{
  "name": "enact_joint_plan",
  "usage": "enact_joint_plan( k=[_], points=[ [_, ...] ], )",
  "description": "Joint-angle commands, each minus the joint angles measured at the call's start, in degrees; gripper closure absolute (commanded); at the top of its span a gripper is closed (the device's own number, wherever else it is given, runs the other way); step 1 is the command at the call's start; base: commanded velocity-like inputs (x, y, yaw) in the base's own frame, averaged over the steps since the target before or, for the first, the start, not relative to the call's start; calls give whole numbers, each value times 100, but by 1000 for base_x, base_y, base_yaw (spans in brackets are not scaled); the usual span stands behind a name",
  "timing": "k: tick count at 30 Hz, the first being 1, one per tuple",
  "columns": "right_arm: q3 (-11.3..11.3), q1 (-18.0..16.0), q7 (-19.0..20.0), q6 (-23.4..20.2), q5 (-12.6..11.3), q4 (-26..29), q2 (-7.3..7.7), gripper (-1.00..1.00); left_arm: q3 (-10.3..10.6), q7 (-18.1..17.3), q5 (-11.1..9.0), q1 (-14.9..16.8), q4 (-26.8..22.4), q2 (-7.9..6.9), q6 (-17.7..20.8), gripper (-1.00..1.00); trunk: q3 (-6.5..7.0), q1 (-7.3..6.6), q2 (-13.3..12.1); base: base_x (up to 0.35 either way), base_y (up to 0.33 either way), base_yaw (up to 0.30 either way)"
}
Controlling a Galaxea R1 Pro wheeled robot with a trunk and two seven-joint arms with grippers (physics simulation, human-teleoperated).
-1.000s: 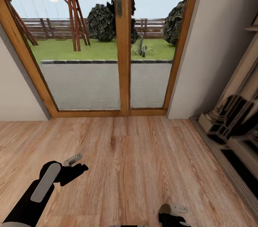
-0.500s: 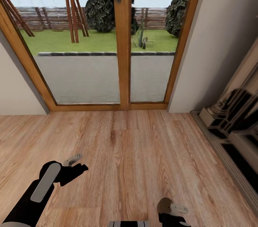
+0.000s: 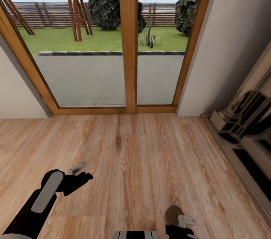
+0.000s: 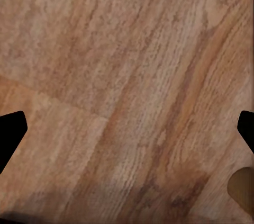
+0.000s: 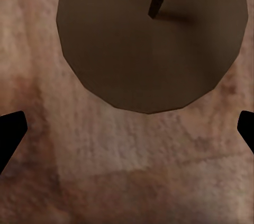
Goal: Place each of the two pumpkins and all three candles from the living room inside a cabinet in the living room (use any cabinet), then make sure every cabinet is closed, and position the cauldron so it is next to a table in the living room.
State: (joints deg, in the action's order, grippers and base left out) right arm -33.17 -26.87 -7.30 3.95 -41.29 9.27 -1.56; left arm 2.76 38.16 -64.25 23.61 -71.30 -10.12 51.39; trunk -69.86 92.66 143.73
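Note:
A candle, a stubby tan-brown cylinder, stands on the wooden floor at the bottom of the head view. It sits just ahead of my right gripper. In the right wrist view the candle shows its round top and short dark wick, beyond the fingertips. My right gripper is open, with only floor between its jaws. My left gripper hovers open over bare floor at the lower left, and in its wrist view the left gripper holds nothing. The pumpkins, cabinet, cauldron and table are out of view.
A glass patio door in a wooden frame fills the wall ahead, with beige wall on both sides. A pale fireplace with a dark opening runs along the right edge. Open wooden floor lies between me and the door.
The whole head view has shifted, so the door and garden sit a little higher in the picture: the camera moved. Both arms keep their places, and the candle stays by the right gripper.

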Motion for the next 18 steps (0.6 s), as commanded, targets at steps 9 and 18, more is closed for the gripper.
enact_joint_plan(
  k=[9,18],
  points=[
    [-49,-3,-25,36,-57,-7,-2,-100,6,28,-115,3,2,-16,285,-100,-4,-1,2,88,-4,0],
    [-49,-3,-35,36,-89,-12,-2,-100,14,33,-106,3,2,-16,301,-100,-4,-1,2,8,-1,0]
  ],
)
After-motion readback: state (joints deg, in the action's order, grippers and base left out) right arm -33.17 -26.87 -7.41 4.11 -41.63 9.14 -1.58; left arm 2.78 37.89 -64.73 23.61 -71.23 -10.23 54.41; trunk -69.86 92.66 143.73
